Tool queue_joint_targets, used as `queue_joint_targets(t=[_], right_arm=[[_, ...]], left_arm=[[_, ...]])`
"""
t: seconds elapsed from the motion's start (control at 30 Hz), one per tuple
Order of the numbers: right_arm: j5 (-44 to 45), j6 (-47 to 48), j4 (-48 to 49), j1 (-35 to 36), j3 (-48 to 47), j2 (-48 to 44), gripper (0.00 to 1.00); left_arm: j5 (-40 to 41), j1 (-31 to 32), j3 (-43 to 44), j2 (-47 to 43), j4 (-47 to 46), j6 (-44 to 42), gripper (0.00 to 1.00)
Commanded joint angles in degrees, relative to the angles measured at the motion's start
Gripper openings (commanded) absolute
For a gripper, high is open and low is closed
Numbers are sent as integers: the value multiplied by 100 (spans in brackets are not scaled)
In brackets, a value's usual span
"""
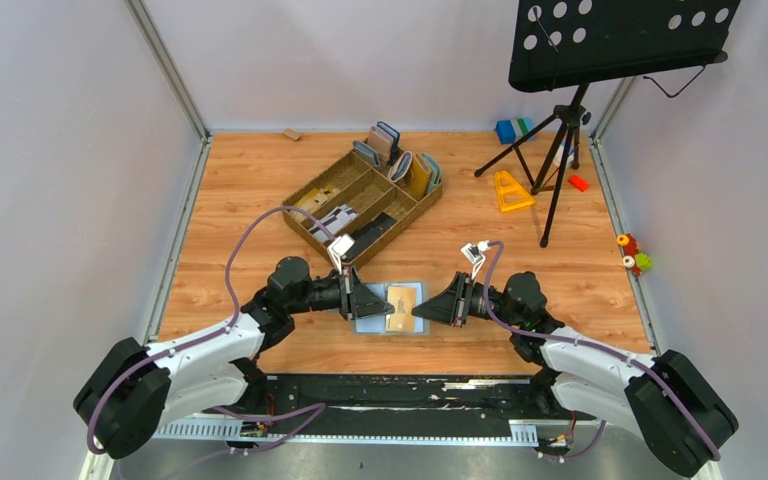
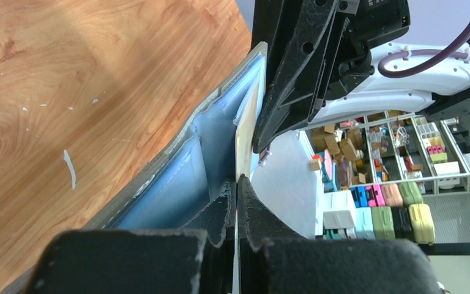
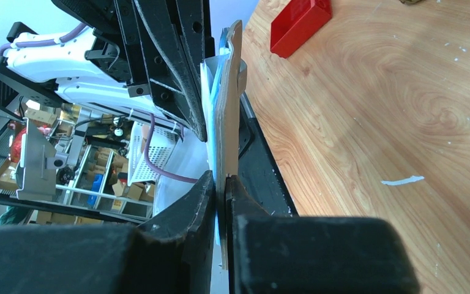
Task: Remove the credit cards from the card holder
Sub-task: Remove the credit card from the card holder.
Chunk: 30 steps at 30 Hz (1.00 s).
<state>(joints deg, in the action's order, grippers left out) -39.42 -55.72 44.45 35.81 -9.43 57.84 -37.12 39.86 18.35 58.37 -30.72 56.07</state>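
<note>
Both grippers meet over the card holder, which is held open above the wooden table just in front of the arm bases, near the brown tray. One tan card shows across its middle.

Left gripper: fingers pressed together on a thin pale layer at the holder's edge. We read it as a lip of the light blue lining, though it could be a card edge.

Right gripper: fingers pinching the end of the tan card, with blue lining just behind it.

Handling, our judgement:
- Holder is light and soft. In the wrist views its faces bow rather than lie flat, so it will follow any pull unless held back.
- Card is thin, stiff and smooth. A narrow pinch could slip, and a skewed pull could jam it in the slot.
- Best hold on the card: the exposed end, flat across both pads, drawn straight along the slot.
- Best hold on the holder: the opposite flap, clear of the card's path.
- Main risk we see is bending the card.
</note>
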Motion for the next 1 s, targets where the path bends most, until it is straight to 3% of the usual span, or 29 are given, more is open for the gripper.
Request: queue_joint_targets(t=[0.0, 0.37, 0.6, 0.7, 0.83, 0.97], right_arm=[[38, -16, 38, -125, 57, -156, 5], [50, -71, -157, -229, 162, -503, 4], [-323, -224, 478, -230, 15, -67, 41], [-409, -311, 781, -221, -20, 164, 46], [-427, -326, 819, -198, -90, 321, 43], [-379, -348, 811, -188, -113, 429, 30]], left_arm=[[27, -82, 32, 169, -330, 28, 0], [76, -92, -37, 164, -229, 2, 0], [-124, -82, -13, 452, -851, 270, 0], [-201, -81, -7, 574, -1077, 380, 0], [-253, -83, 1, 665, -1266, 475, 0], [-286, -83, 4, 707, -1347, 506, 0]])
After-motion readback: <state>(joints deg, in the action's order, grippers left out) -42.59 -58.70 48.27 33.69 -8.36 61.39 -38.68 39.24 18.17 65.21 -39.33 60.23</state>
